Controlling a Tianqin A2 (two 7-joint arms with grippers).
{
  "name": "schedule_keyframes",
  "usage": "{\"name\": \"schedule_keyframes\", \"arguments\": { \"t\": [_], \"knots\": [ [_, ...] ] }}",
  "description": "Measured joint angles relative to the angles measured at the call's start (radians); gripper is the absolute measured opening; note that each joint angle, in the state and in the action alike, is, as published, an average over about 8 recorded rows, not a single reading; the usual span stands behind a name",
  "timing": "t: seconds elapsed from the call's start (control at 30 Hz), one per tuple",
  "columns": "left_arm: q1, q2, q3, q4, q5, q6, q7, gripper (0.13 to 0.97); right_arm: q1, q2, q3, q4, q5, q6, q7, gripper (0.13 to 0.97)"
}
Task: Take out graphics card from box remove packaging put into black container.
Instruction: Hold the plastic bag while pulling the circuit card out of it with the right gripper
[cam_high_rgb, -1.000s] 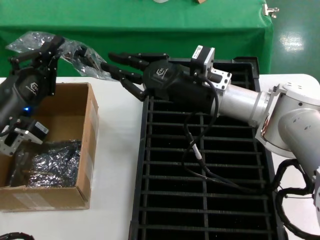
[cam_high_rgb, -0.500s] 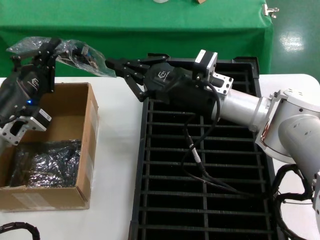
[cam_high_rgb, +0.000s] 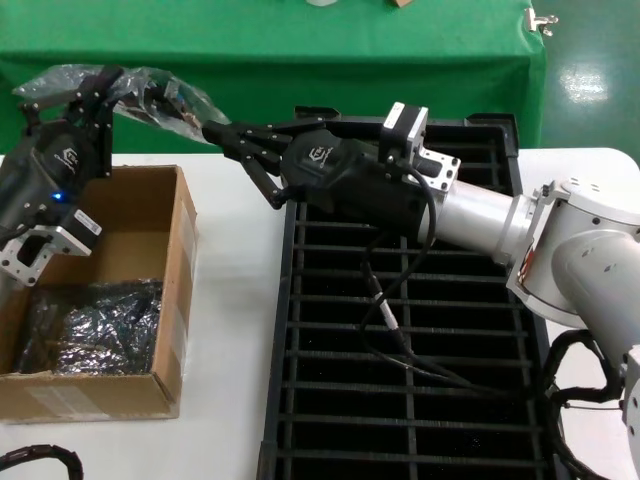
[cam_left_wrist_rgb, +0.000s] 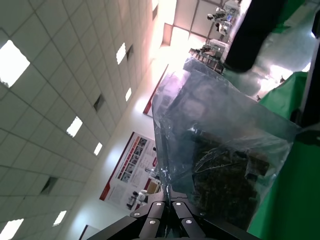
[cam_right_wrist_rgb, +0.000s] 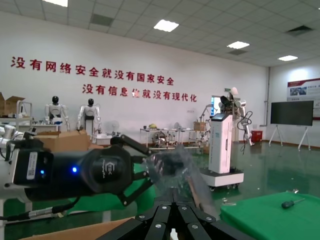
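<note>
The packaging (cam_high_rgb: 150, 95), a crinkly clear bag, hangs stretched in the air behind the box (cam_high_rgb: 170, 300), level with its far edge. The dark graphics card (cam_left_wrist_rgb: 225, 185) shows through the film, still inside. My left gripper (cam_high_rgb: 103, 82) is shut on the bag's left part, jaws pinched on the film (cam_left_wrist_rgb: 170, 202). Reaching in from the right, my right gripper (cam_high_rgb: 216, 133) is shut on the bag's other end (cam_right_wrist_rgb: 172, 170), jaws together on it (cam_right_wrist_rgb: 175, 195). The black container (cam_high_rgb: 410, 350) lies under the right arm, its slots bare.
Several shiny bagged bundles (cam_high_rgb: 90, 325) lie in the open box at the left. A green-covered table (cam_high_rgb: 300, 50) stands behind. White tabletop (cam_high_rgb: 230, 330) shows between box and tray. A cable (cam_high_rgb: 390, 310) from the right arm droops over the tray.
My right gripper went from open and spread to shut on the bag's right end, shifting slightly left. The left gripper and bag shifted a little.
</note>
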Motion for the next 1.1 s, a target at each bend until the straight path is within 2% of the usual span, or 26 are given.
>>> {"name": "schedule_keyframes", "arguments": {
  "t": [0.3,0.5,0.77,1.1],
  "knots": [
    [0.091,-0.015,0.023,-0.169,0.003,0.007,-0.134,0.139,-0.007,0.000,-0.064,0.009,0.063,0.018,0.007,0.133],
    [0.140,-0.033,0.037,-0.242,0.003,0.027,-0.200,0.139,-0.010,0.000,-0.087,0.009,0.092,0.032,0.003,0.133],
    [0.165,-0.045,0.056,-0.262,0.008,0.051,-0.236,0.139,-0.012,0.000,-0.125,0.012,0.132,0.045,0.003,0.132],
    [0.149,-0.035,0.061,-0.228,0.013,0.048,-0.218,0.139,-0.008,0.000,-0.165,0.013,0.144,0.040,0.015,0.146]
  ]
}}
